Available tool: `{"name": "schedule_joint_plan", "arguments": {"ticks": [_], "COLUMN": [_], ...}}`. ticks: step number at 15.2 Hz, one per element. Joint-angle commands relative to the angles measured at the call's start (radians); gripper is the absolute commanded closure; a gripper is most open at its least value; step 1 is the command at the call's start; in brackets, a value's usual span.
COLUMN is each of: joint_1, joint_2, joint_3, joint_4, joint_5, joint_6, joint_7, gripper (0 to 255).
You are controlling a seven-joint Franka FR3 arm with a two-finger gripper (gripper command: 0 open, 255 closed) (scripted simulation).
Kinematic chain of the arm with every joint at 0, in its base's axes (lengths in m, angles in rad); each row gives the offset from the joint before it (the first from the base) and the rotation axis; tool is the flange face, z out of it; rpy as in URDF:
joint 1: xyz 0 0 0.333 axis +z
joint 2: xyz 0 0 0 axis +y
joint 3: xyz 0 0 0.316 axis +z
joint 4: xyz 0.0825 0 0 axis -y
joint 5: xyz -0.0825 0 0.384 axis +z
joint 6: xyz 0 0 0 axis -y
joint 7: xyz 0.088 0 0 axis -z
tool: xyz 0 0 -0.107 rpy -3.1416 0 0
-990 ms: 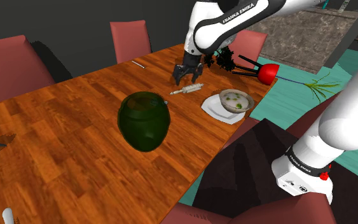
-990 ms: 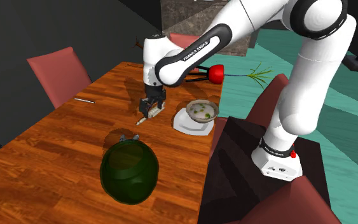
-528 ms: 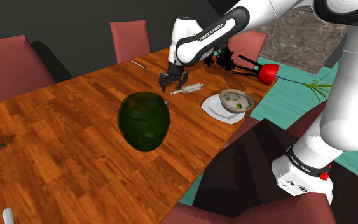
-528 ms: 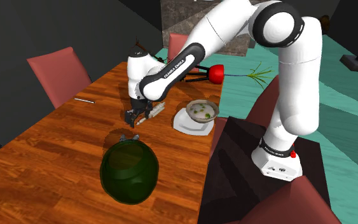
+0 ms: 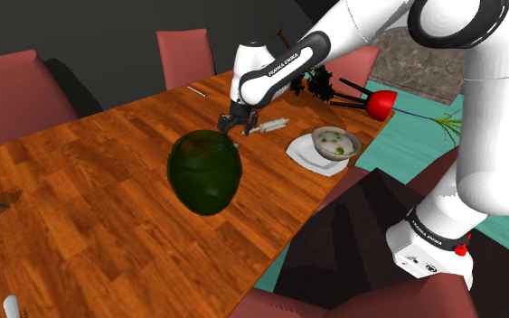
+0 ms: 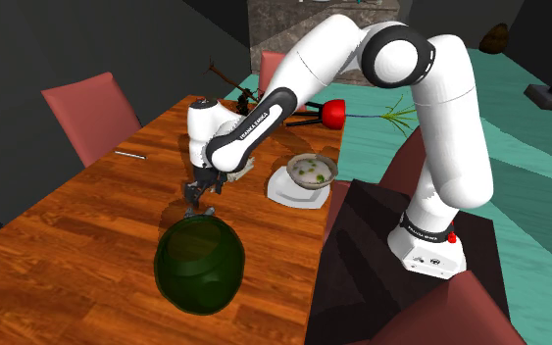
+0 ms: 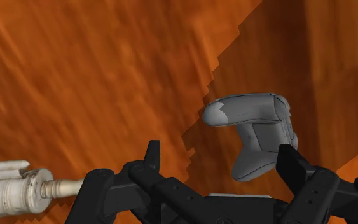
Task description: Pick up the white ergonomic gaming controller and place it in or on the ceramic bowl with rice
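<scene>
Now the black gripper (image 7: pixel 222 156), fingers (image 7: pixel 151 156) spread apart and holding nothing, hovers low over the wooden table (image 5: pixel 89 181), grey-white controller (image 7: pixel 255 130) lying untouched just ahead, beside the green jar (image 5: pixel 205 170), apart from the bowl (image 5: pixel 335 142); arm (image 5: pixel 284 65) reads "FRANKA EMIKA".

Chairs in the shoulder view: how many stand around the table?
5. Left chair and middle chair along the table's far edge; end chair at its upper-right end; near chair beside the stand; bottom chair at the view's lower edge. More may be hidden.
</scene>
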Motion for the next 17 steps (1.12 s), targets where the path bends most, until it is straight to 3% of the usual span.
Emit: {"name": "schedule_joint_plan", "arguments": {"ticks": [1,10,11,17], "joint_1": [0.003,0.006,0.006,0.006], "joint_2": [0.024,0.042,0.042,0.042], "joint_3": [-0.004,-0.007,-0.007,-0.007], "joint_4": [0.008,0.013,0.013,0.013], "joint_5": [-0.005,-0.008,-0.008,-0.008], "joint_6": [0.016,0.029,0.029,0.029], "joint_7": [0.002,0.004,0.004,0.004], "gripper": [0,0,255,255]}}
